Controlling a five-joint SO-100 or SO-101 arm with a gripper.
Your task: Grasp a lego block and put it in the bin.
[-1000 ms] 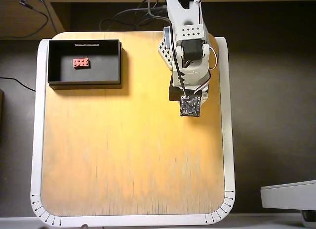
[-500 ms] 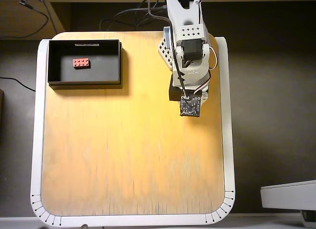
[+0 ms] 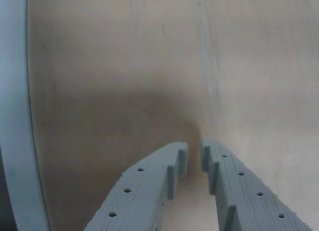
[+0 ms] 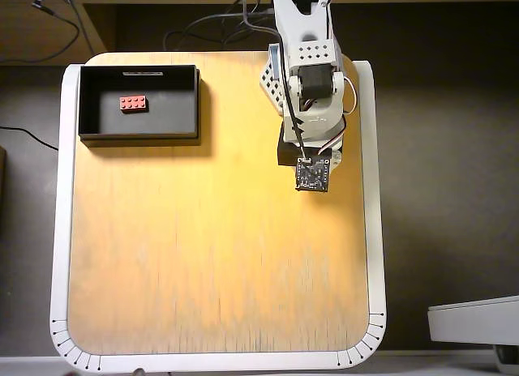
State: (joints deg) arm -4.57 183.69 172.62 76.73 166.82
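We are observing no change across the last second in the overhead view: the white printed arm (image 4: 312,84) is holding the same folded pose at the upper right of the frame, and nothing on the table is shifting.

The small bright red studded plastic lego block (image 4: 133,104) is lying flat on the dark grey floor of the shallow rectangular black bin (image 4: 195,100) at the upper left of the frame, left of the bin's centre and apart from all four walls. The bin's white label strip (image 4: 143,71) is showing on its upper rim.

In the wrist view, the grey two-finger gripper (image 3: 195,156) is entering from the bottom edge. Its fingertips are nearly pressed together, with only a narrow slit between them, and they are pinching nothing. Below them we are seeing only the bare pale wooden tabletop (image 3: 149,66), with the table's white rim (image 3: 12,116) running down the left edge.

We are judging the placement as complete: the block is resting inside the bin, well apart from the gripper. The stillness is suggesting that the arm is parked in a rest pose. No further block is visible on the tabletop in either view.
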